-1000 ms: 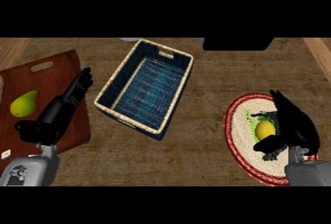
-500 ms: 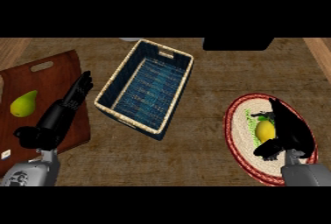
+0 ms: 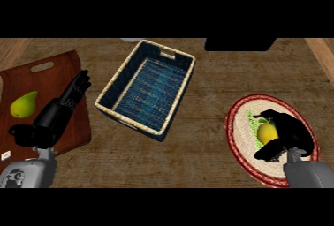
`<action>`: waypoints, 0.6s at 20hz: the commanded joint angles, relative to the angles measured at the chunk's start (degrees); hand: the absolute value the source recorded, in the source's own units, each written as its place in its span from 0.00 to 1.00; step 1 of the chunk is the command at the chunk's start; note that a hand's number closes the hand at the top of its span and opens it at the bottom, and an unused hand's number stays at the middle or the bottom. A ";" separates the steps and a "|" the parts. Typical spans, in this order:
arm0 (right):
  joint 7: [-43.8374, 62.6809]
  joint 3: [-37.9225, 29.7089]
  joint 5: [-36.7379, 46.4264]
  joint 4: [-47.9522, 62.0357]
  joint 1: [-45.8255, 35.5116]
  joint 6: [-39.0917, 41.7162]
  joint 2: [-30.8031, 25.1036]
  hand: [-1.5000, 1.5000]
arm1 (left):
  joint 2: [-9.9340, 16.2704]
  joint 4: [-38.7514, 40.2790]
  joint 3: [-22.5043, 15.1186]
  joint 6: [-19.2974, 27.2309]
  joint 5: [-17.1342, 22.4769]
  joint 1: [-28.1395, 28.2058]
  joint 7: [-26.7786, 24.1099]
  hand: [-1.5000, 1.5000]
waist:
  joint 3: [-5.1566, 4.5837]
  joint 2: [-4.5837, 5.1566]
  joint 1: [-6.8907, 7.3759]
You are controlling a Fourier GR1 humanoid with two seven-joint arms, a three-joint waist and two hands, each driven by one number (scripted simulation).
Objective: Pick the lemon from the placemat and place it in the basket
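Curling its black fingers round the yellow lemon on the round red-rimmed woven placemat, the right hand grips it, well apart from the blue wicker-rimmed basket on the wooden table, while the left hand rests with straight fingers over the brown cutting board.

Bare counter lies open between placemat and basket, whose rim seemingly stands highest.

A yellow-green pear lies on a reddish-brown wooden cutting board with a handle slot, at the left of the brown wooden counter.
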 commanded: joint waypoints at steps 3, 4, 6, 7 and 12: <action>-2.62 1.60 2.03 2.24 1.02 -0.55 1.03 1.00 | -1.78 2.59 -0.22 1.24 -2.04 -1.90 -1.26 0.50 | 0.21 0.15 -0.10; -2.47 1.84 4.05 9.72 -4.43 -2.82 1.72 1.00 | -2.69 0.13 -1.58 1.73 -2.25 -0.76 0.76 0.50 | 0.23 0.22 0.29; -3.21 2.51 4.86 5.40 0.73 -3.55 1.07 1.00 | -1.77 0.48 -0.34 0.90 -1.88 0.54 -1.53 0.50 | 0.22 0.15 0.06; -4.09 3.91 5.55 7.00 -1.17 -1.17 -0.21 1.00 | -0.42 -2.68 -0.13 -1.23 -0.03 1.87 0.86 0.50 | 0.23 0.14 0.50; -6.38 4.73 9.16 7.90 -3.10 -4.26 -1.70 1.00 | -0.07 0.30 0.86 -1.74 0.37 -1.99 1.49 0.50 | 0.22 0.19 0.22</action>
